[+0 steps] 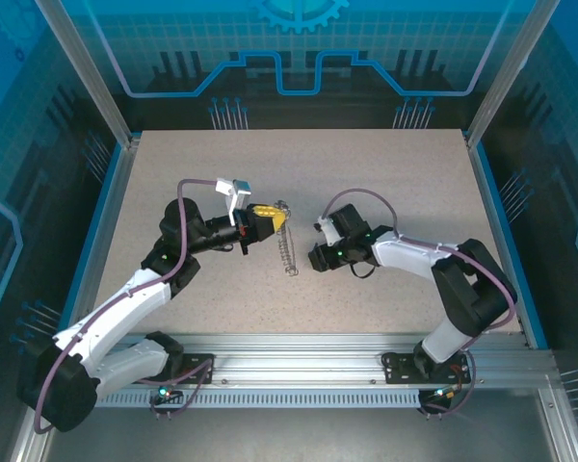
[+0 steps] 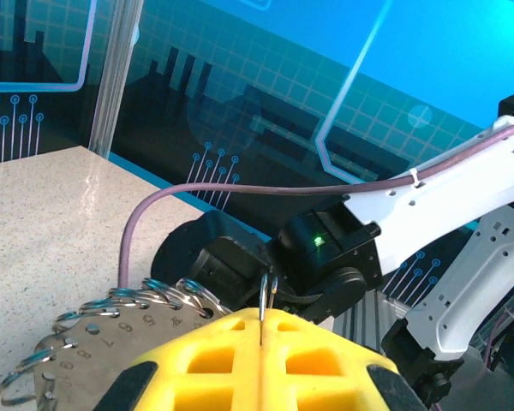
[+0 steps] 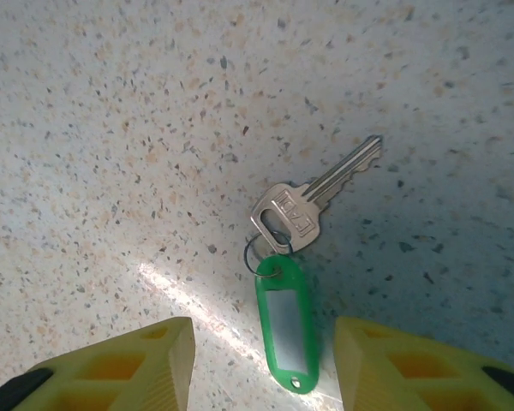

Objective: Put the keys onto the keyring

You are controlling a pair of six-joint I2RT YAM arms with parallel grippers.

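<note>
Evidently the left gripper (image 1: 273,218) is clamped on the silvery-linked loop keyring (image 1: 287,246), presumably steadying it for threading. The right gripper (image 3: 261,351) hovers, jaws apart, over the green-tagged silvery metal key (image 3: 295,214) lying mid-counter (image 3: 111,128).

Across the top view, the far half of the table (image 1: 299,159) is bare, with wide room from ten round to two o'clock of the keyring (image 1: 287,243). At nine o'clock the left gripper (image 1: 277,218) clamps it. The right gripper (image 1: 316,258) crowds in at three, so the lane between is narrow. Below the right wrist, the key (image 3: 313,201) and green tag (image 3: 284,318) lie between parted fingers (image 3: 128,364), touching neither. Glass walls (image 1: 48,192) fence both sides, and the rail (image 1: 299,346) bars six o'clock.
</note>
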